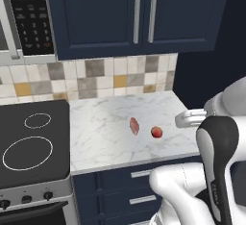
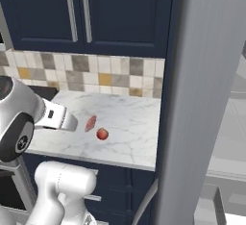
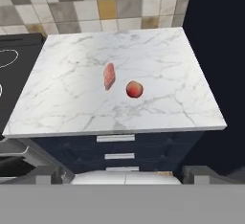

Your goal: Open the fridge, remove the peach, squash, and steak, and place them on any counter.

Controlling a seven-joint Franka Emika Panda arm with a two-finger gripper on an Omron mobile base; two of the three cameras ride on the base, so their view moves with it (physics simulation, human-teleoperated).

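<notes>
so, near to far:
gripper (image 3: 122,173): its two dark finger tips stand wide apart at the bottom corners of the hand view, nothing between them; both tips are cut off by the lower edge, so their ends are hard to make out. in the left base view the hand is a pale shape at the right, partly hidden behind the arm's dark joint.
drawers (image 3: 119,146): navy fronts with silver bar handles under the counter's front edge, the lower ones cut off.
counter (image 3: 158,50): white-grey veined marble slab, bounded by the stovetop on one side and a dark panel on the other.
peach (image 3: 134,89): small red-orange ball resting on the counter, toward the middle, just beside the steak but apart from it.
steak (image 3: 109,76): pinkish-red slab on the counter, seen thin and edge-on, so its flat face is hard to judge.
stovetop (image 1: 33,137): black with white rings, left of the counter, cut off at the frame edge.
fridge (image 2: 202,99): a tall grey door edge fills the right of the right base view; pale shelves behind it are blurred.
backsplash (image 1: 96,77): mixed grey, white and yellow tiles.
cabinets (image 1: 139,12): navy doors with long silver handles, tops cut off.
</notes>
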